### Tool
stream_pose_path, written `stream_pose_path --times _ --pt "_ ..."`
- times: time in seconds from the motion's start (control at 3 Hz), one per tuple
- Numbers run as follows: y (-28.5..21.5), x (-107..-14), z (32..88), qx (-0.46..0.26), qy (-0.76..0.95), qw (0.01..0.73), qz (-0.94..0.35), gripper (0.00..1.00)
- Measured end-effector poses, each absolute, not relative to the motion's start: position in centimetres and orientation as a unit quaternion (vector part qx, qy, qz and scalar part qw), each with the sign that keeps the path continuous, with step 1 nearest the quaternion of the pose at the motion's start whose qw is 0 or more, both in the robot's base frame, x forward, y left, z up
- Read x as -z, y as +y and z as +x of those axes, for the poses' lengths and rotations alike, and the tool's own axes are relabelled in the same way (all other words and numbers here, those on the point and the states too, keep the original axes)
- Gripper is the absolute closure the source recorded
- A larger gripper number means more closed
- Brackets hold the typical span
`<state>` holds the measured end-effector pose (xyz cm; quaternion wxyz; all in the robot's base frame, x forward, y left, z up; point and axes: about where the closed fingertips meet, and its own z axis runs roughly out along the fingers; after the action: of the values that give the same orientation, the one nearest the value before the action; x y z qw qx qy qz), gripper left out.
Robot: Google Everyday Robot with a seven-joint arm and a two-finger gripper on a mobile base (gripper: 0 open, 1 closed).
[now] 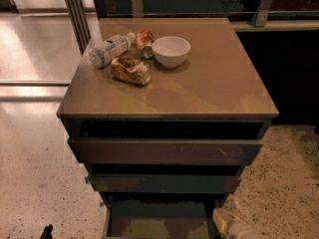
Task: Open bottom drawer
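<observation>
The gripper (225, 220) sits at the lower right edge of the camera view, a pale cream shape low beside the cabinet's right front corner. How wide it stands, or whether it has hold of anything, cannot be told from here. Just to its left is the bottom drawer (164, 227), pulled out from the cabinet so that its reddish-brown inner floor shows, with a greenish worn patch on it. The gripper is close against the drawer's right side, though contact cannot be made out. Above the drawer comes the middle drawer front (159, 184), dark and worn, protruding slightly. Above that is the top drawer front (164, 151), the widest, maroon-brown with faint pale scratches, with a dark gap over it. The tan cabinet top (209, 88) carries a cluster of things at its far left: a white bowl (171, 50) standing upright, a red can (145, 40) just beside the bowl's left, a clear plastic bottle (108, 49) lying on its side, and a crumpled drink can (130, 70) lying in front of them. The speckled floor (35, 183) surrounds the cabinet.
</observation>
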<state>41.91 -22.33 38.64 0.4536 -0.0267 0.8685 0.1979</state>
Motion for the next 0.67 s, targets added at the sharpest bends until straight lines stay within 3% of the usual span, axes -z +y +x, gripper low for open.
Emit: stream_pose_path --times 0.33,0.67 --pt "-21.8 -38.3 42.1 -0.211 0.866 0.450 -0.051 0.59" --pt "-24.7 -37.7 42.6 -0.221 0.863 0.449 -0.069 0.36"
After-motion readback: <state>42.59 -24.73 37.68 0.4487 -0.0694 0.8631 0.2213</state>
